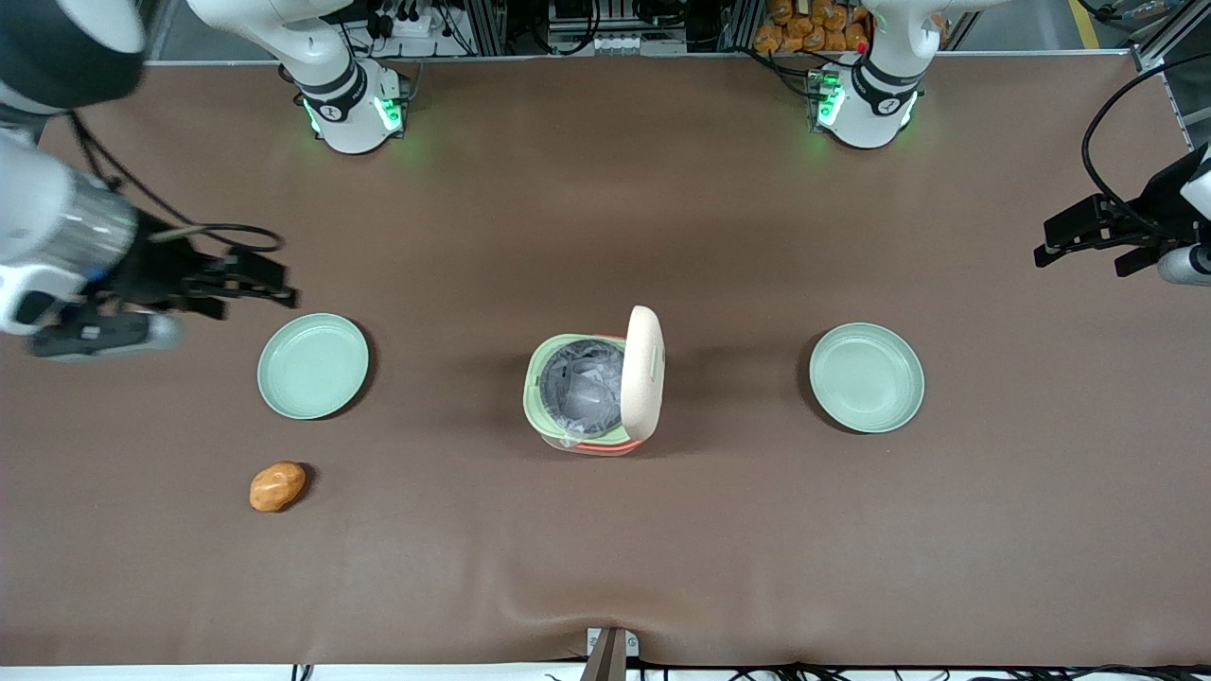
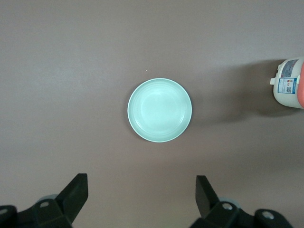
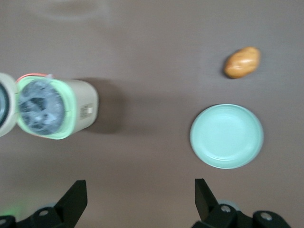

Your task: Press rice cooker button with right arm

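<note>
The rice cooker (image 1: 577,392) stands mid-table with its cream lid (image 1: 643,372) swung up, showing the pale green rim and a crinkled grey liner inside. It also shows in the right wrist view (image 3: 57,109) and at the edge of the left wrist view (image 2: 288,83). I cannot make out the button in any view. The right arm's gripper (image 1: 270,284) hangs above the table toward the working arm's end, well apart from the cooker. Its fingers (image 3: 76,192) are wide open and empty, with bare table between them at the gripper's middle (image 3: 139,187).
A pale green plate (image 1: 312,366) lies just below the gripper, also in the right wrist view (image 3: 226,136). A brown potato (image 1: 277,486) lies nearer the front camera than that plate. A second green plate (image 1: 866,376) lies toward the parked arm's end.
</note>
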`<move>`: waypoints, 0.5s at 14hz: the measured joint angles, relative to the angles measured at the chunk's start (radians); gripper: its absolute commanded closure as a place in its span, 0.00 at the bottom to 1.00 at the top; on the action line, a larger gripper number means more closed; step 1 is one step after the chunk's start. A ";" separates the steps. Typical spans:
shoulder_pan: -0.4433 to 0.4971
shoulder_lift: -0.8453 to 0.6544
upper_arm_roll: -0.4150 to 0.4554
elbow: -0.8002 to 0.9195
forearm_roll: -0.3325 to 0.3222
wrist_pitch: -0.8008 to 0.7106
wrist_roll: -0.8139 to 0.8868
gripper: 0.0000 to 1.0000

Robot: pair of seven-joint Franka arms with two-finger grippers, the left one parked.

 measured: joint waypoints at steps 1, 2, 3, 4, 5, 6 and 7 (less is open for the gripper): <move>-0.016 -0.017 0.000 -0.013 -0.031 0.000 -0.005 0.00; -0.026 -0.034 0.001 -0.026 -0.066 -0.001 -0.006 0.00; -0.033 -0.051 0.001 -0.039 -0.097 -0.001 -0.006 0.00; -0.041 -0.069 0.002 -0.054 -0.118 -0.001 -0.006 0.00; -0.054 -0.084 0.002 -0.067 -0.129 -0.001 -0.009 0.00; -0.071 -0.097 0.002 -0.081 -0.132 -0.002 -0.016 0.00; -0.090 -0.108 0.002 -0.092 -0.133 -0.009 -0.026 0.00</move>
